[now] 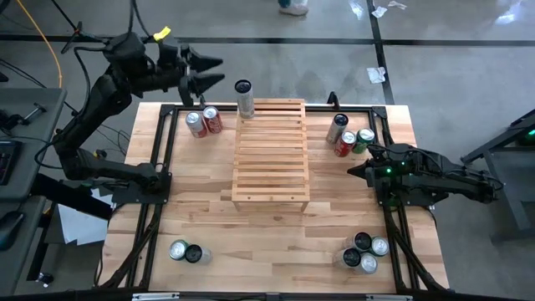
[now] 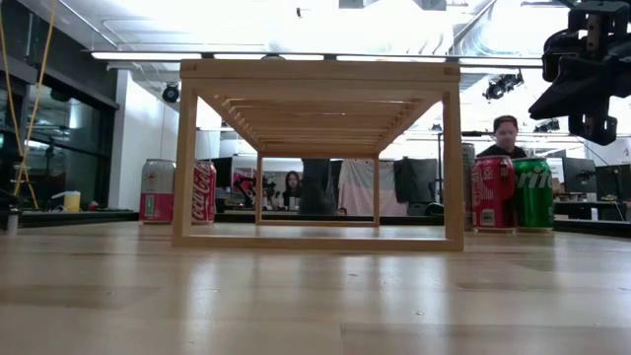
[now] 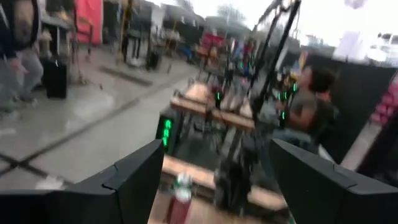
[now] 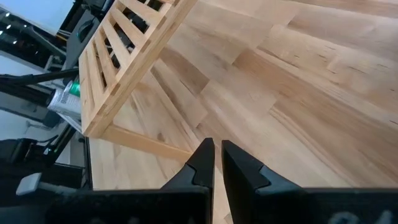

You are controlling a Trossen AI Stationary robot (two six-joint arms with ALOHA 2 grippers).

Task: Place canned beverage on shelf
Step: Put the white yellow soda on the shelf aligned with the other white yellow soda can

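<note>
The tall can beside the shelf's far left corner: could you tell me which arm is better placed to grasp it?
Probably the left: its open gripper hovers just beside the tall can, while the right gripper, shut, sits across the shelf.

The left gripper (image 3: 208, 186) fills the foreground, its two dark fingers (image 3: 127, 180) spread wide apart with nothing between them. In the gap, toward six o'clock, stands a can (image 3: 178, 202) with a reddish body. Beyond lies a grey floor (image 3: 81, 124). A seated person (image 3: 308, 109) is at about two o'clock, and a green lit display (image 3: 166, 129) glows near centre.
</note>
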